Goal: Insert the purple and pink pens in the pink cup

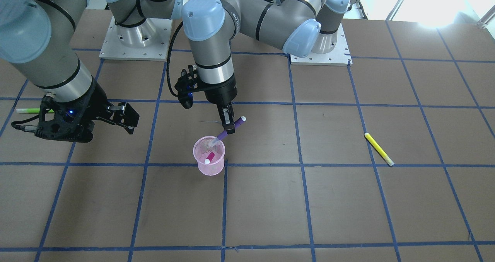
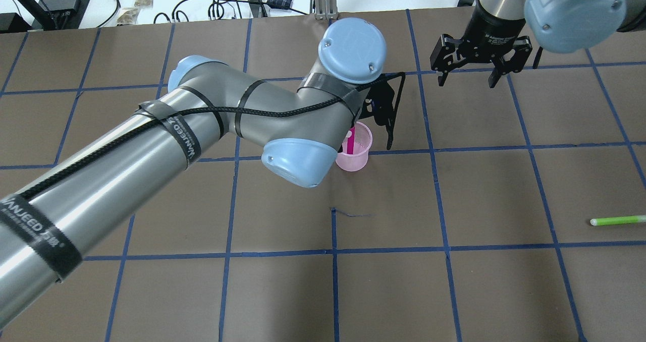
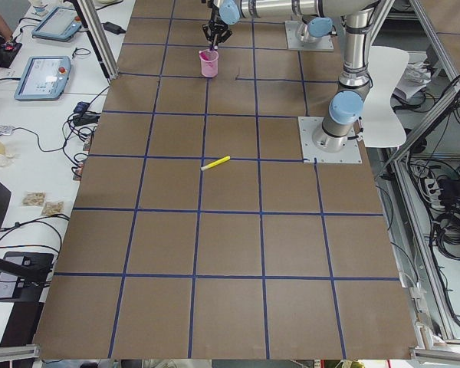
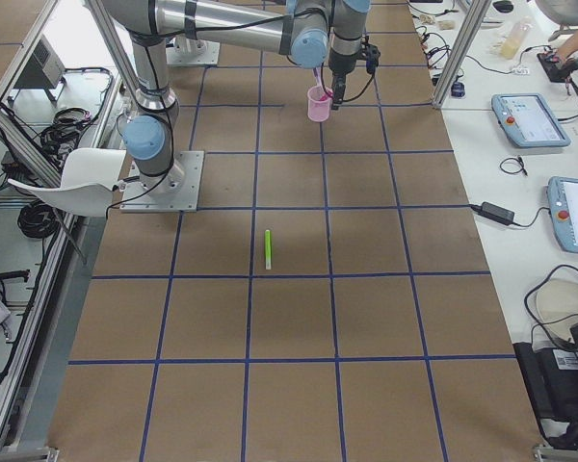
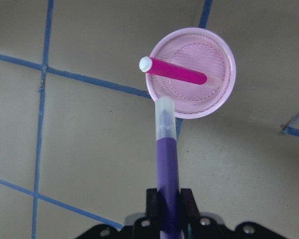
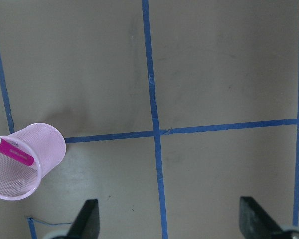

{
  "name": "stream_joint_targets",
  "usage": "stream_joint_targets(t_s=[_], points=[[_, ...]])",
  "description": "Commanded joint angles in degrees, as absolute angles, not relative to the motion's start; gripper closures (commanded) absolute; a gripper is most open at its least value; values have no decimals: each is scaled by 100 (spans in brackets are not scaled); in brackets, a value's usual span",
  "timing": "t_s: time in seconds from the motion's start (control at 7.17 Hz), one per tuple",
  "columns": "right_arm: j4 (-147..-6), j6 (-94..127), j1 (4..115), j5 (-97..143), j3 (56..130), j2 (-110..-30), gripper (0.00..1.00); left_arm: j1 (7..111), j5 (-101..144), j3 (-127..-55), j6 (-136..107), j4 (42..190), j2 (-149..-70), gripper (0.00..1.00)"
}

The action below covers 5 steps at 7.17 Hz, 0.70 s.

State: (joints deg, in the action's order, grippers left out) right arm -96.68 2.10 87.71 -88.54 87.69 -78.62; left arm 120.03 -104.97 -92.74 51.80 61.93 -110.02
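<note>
1. The purple pen (image 1: 221, 135) is held tilted, its pale tip at the rim of the pink cup (image 1: 210, 170), which stands on the table (image 1: 348, 208).
2. The barrel is clamped by the closed fingers of the left gripper (image 1: 231, 130).
3. For a clean drop, the tip is best carried further over the opening, clear of the pink pen (image 1: 210, 157) leaning inside, before the grip is loosened.
4. A slim purple barrel, a white end and a translucent cap are seen.
5. The right gripper (image 2: 472, 74) is spread wide and empty, well apart.
</note>
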Motion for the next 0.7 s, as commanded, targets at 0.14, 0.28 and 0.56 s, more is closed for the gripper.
stream_joint_targets(t_s=[0.14, 0.28, 0.56], points=[[-9633, 193, 8754, -8868, 8824, -7858, 0, 12208, -10617, -9123, 5282, 6197, -11417, 100], [-9633, 185, 8745, -8877, 8789, -7857, 0, 12225, -10635, -9114, 5334, 6179, -11460, 100], [-9668, 150, 8719, -8886, 8728, -7857, 0, 12295, -10696, -9114, 5388, 6100, -11566, 100]])
